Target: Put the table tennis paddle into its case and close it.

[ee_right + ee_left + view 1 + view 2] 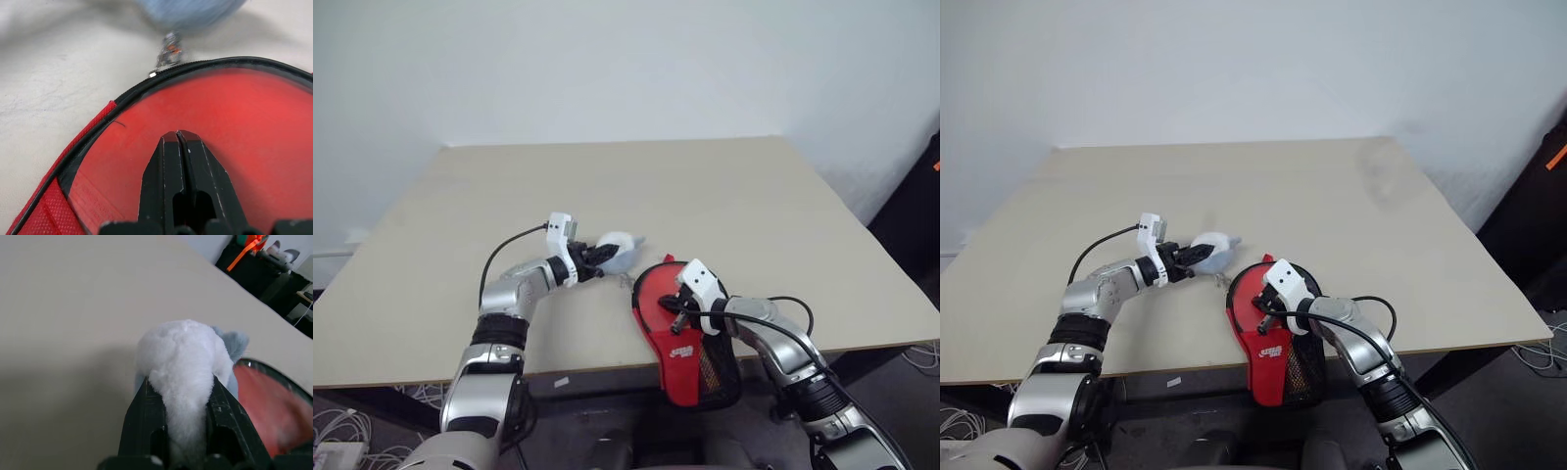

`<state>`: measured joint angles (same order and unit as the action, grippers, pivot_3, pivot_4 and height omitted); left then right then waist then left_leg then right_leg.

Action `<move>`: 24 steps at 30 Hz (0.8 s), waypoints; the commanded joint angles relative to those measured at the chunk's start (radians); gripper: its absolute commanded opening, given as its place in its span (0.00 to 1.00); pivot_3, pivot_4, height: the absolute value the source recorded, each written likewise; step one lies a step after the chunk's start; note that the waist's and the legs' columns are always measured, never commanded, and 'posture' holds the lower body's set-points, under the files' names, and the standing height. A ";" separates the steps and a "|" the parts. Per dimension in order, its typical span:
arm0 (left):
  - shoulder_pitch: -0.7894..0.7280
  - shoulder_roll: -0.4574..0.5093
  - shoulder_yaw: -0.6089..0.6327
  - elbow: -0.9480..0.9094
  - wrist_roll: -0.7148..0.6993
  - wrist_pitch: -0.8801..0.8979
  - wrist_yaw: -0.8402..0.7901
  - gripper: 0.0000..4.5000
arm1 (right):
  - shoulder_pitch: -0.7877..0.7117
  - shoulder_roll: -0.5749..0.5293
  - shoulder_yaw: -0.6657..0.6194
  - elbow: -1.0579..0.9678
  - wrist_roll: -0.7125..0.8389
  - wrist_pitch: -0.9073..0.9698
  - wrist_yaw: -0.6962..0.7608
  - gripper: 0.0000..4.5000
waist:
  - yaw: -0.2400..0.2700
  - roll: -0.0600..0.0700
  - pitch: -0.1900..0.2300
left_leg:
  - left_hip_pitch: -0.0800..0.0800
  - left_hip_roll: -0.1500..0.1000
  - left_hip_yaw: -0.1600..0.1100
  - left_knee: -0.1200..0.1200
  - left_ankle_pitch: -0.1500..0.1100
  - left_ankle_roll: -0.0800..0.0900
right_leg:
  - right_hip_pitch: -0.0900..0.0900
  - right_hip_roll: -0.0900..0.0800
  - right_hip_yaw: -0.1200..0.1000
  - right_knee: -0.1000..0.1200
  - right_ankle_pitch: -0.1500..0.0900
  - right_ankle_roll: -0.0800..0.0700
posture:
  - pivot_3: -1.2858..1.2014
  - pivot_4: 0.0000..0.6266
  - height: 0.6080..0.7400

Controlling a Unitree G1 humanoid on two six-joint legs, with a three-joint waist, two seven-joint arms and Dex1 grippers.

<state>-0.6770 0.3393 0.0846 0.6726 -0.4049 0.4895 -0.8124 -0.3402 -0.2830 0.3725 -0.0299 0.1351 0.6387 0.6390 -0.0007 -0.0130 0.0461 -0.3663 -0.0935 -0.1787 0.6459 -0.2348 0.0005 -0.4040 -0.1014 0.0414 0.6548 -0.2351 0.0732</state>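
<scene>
The red case [685, 354], with a white logo and black mesh at its narrow end, lies at the table's near edge. The table tennis paddle's smooth red face [234, 122] lies inside the case's black zip edge; its handle is hidden. My right gripper [178, 134] is shut, with its tips resting on that red face. Just left of the case, my left gripper [596, 258] is shut on a white and pale blue plush lump [183, 352]. A metal zip pull [167, 55] sits at the case's rim beside the lump.
The beige table [607, 186] stretches wide behind both arms. Dark objects and cables stand on the floor off its right side [920, 196]. The case's narrow end overhangs the near edge.
</scene>
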 commanded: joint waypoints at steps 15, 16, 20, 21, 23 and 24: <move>-0.428 -0.174 0.016 0.535 0.183 -0.389 0.139 0.11 | 0.055 -0.009 0.060 0.045 -0.042 0.019 0.019 0.00 | 0.000 -0.002 0.000 | 0.000 0.000 0.000 0.000 0.000 0.000 | 0.003 0.000 -0.001 0.000 -0.001 0.002 | 0.52 0.00 0.68; -0.443 -0.185 0.020 0.550 0.189 -0.403 0.149 0.11 | 0.057 -0.008 0.060 0.042 -0.042 0.021 0.018 0.00 | 0.000 -0.002 0.000 | 0.000 0.000 0.000 0.000 0.000 0.000 | 0.003 0.000 -0.001 0.000 -0.001 0.003 | 0.52 0.00 0.68; -0.486 -0.252 0.021 0.572 0.195 -0.391 0.069 0.11 | 0.066 -0.009 0.058 0.025 -0.042 0.030 0.010 0.00 | 0.000 -0.002 0.000 | -0.001 -0.001 0.000 0.000 0.000 0.000 | 0.003 -0.001 -0.001 0.000 -0.002 0.003 | 0.52 0.00 0.68; -0.487 -0.265 0.012 0.566 0.198 -0.380 0.024 0.11 | 0.067 -0.010 0.057 0.021 -0.041 0.032 0.008 0.00 | 0.000 -0.002 0.001 | -0.001 -0.001 0.000 0.000 0.000 0.000 | 0.003 -0.001 -0.001 0.000 -0.002 0.003 | 0.52 0.00 0.68; -0.477 -0.287 -0.019 0.548 0.214 -0.353 -0.076 0.11 | 0.070 -0.012 0.052 0.014 -0.039 0.036 0.005 0.00 | 0.000 -0.002 0.000 | -0.001 -0.001 0.000 0.000 0.000 0.000 | 0.003 -0.001 -0.001 0.000 -0.002 0.004 | 0.52 0.00 0.68; -0.470 -0.289 -0.034 0.539 0.225 -0.344 -0.115 0.11 | 0.072 -0.012 0.051 0.011 -0.039 0.038 0.003 0.00 | -0.001 -0.002 0.001 | -0.001 -0.001 0.000 0.000 0.000 0.000 | 0.003 -0.001 -0.001 0.000 -0.002 0.004 | 0.52 0.00 0.68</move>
<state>-1.1076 0.0590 0.0632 1.2670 -0.1855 0.1446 -0.8463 -0.3091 -0.2853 0.3767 -0.0627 0.1148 0.6192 0.6352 -0.0013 -0.0153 0.0466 -0.3672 -0.0945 -0.1789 0.6458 -0.2349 0.0007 -0.4008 -0.1020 0.0404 0.6544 -0.2370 0.0769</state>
